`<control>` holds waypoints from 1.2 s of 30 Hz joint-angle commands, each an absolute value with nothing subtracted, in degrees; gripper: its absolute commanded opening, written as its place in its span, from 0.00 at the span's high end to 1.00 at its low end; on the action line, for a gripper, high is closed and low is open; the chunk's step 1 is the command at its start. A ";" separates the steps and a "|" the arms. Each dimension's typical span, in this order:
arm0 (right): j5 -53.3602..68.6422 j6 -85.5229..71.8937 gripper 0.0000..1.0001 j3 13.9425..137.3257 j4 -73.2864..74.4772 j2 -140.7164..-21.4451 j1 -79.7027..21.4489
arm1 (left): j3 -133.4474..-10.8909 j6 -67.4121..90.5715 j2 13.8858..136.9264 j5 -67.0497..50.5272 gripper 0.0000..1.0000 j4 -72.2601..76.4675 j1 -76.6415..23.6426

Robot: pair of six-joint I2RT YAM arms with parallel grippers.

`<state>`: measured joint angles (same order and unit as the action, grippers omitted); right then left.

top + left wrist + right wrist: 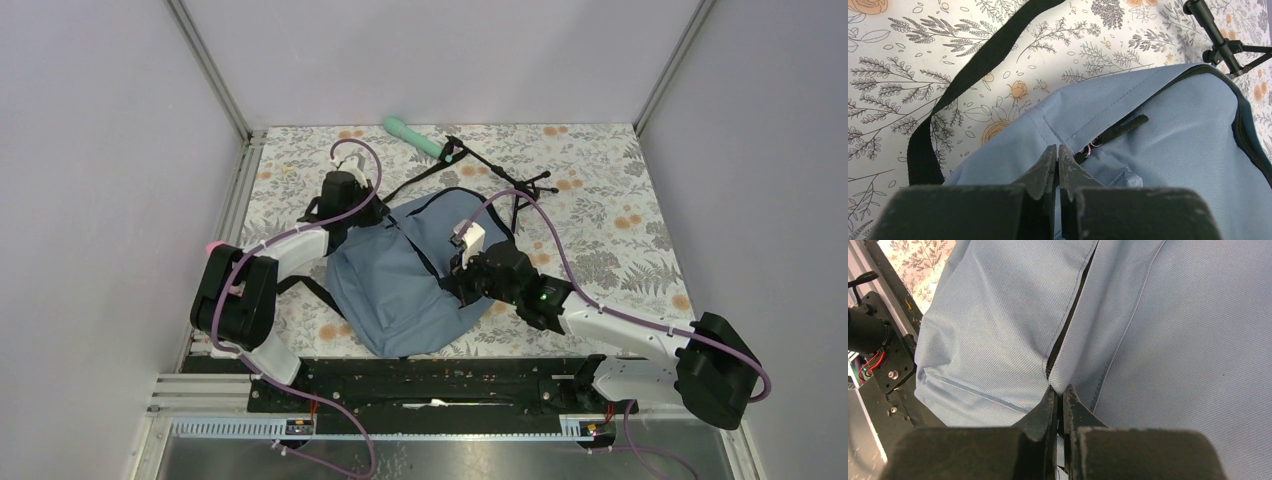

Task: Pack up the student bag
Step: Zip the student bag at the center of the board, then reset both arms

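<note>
I'm pinching the limp bag (400, 290) by its zipper edge with the right gripper (1059, 388); left gripper (1057, 148), at ten o'clock, is sitting closed, maybe on fabric.

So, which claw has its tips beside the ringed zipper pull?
The left claw: the ringed zipper pull of the student bag lies just beside its shut tips. The right claw pinches bag fabric; no pull shows there.

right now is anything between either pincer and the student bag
Nothing visible. Both are shut right at the student bag: the left pincer meets the fabric beside the zipper pull, and the right pincer seems to pinch a fold at the zipper seam.
</note>
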<state>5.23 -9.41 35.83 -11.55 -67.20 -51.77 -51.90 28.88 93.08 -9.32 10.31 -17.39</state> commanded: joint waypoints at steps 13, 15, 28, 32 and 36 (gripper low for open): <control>2.85 -15.04 1.00 55.40 -7.93 -75.67 -52.82 | -76.22 25.08 97.39 -1.03 1.00 2.00 -14.93; 2.68 -15.17 1.00 58.01 -8.02 -78.04 -52.82 | -79.09 24.16 99.49 -1.29 1.00 1.29 -14.58; 2.35 -13.61 0.28 60.62 -6.70 -81.03 -52.02 | -83.41 21.90 102.75 -9.76 0.59 4.79 -12.53; 2.76 -12.16 0.06 59.32 -4.92 -78.52 -50.78 | -79.07 22.89 98.90 -9.15 0.12 6.33 -12.51; 4.36 -12.57 0.02 57.65 -2.57 -75.27 -47.09 | -75.37 23.46 94.42 -4.65 0.01 4.92 -12.50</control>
